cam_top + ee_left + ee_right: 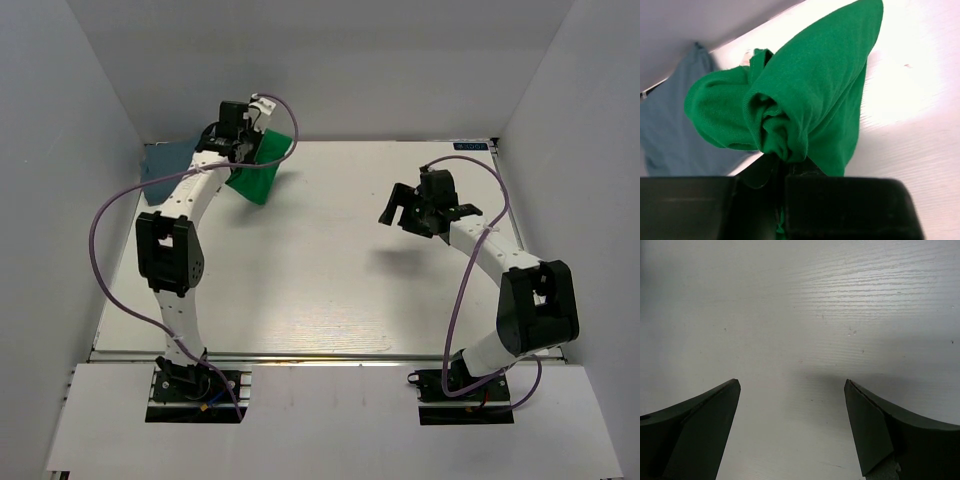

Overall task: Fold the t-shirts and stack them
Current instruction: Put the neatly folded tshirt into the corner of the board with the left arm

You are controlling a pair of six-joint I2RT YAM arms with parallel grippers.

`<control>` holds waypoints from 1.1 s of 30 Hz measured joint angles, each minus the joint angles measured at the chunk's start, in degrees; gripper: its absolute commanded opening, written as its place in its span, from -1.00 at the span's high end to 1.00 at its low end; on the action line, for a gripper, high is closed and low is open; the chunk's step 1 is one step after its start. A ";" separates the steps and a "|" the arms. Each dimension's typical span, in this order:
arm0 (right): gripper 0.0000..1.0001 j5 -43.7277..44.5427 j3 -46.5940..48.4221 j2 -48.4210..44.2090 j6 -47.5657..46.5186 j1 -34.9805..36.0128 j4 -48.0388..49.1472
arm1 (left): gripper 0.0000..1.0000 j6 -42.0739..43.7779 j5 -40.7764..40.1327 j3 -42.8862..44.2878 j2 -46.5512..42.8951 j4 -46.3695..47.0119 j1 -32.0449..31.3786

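Observation:
At the far left of the table my left gripper (243, 138) is shut on a bunched part of the bright green t-shirt (262, 166). In the left wrist view the green t-shirt (805, 95) hangs crumpled from the gripper (782, 167), lifted off the table. The slate grey-blue t-shirt (166, 166) lies flat in the far left corner, partly under the left arm, and the same grey-blue t-shirt (665, 135) shows behind the green one. My right gripper (412, 215) hovers over the right half of the table. It stands wide open (792, 385) with only bare table between its fingers.
White walls close in the table (330, 280) on the left, back and right. Purple cables loop beside both arms. A small blue label (468, 146) sits at the far right edge.

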 measured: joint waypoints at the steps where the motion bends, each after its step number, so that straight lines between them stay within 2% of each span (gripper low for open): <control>1: -0.81 0.00 0.07 0.02 -0.02 0.00 -0.09 | 1.00 0.59 -0.15 0.24 0.00 -0.11 0.66; 13: -0.81 0.13 0.50 0.20 0.00 0.00 -0.94 | 1.00 4.70 0.39 9.75 4.15 -1.25 8.70; 33: -0.81 0.44 2.23 2.93 0.09 0.04 -2.89 | 1.00 1.36 5.49 12.09 10.71 1.42 21.68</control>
